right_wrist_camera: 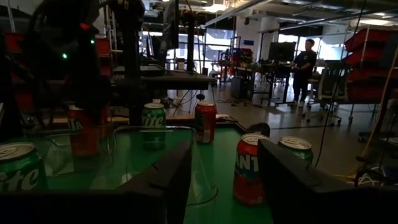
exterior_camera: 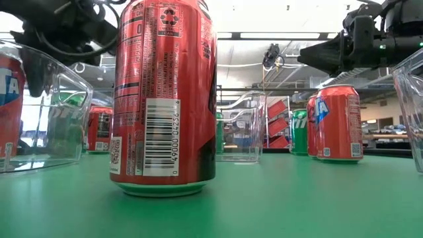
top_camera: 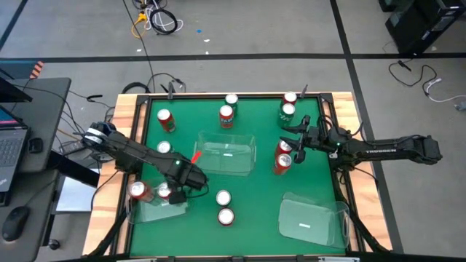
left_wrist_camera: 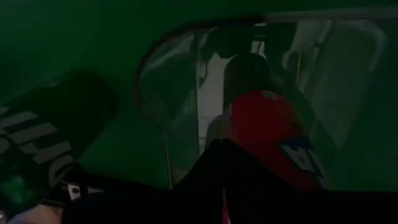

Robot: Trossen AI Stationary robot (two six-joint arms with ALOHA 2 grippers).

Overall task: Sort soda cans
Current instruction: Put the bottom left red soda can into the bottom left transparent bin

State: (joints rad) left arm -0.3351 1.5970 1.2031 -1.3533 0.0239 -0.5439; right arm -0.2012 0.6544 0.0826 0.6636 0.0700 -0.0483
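The overhead camera looks straight down on the whole green table (top_camera: pixel 240 182). The low one sits at tabletop level, hard against a red can (exterior_camera: pixel 164 99). Both show the middle clear bin (top_camera: pixel 227 153).

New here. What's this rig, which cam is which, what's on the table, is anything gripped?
Two dark robot arms work at a green table. One picture looks straight down, one sits at table height, and one camera rides on each wrist. On the table stand red cans and green cans, plus three clear bins. The left end effector is shut beside the near-left bin, which holds two red cans; I see nothing in its grip. The right end effector is open, its fingers facing a red can that it has not gripped.
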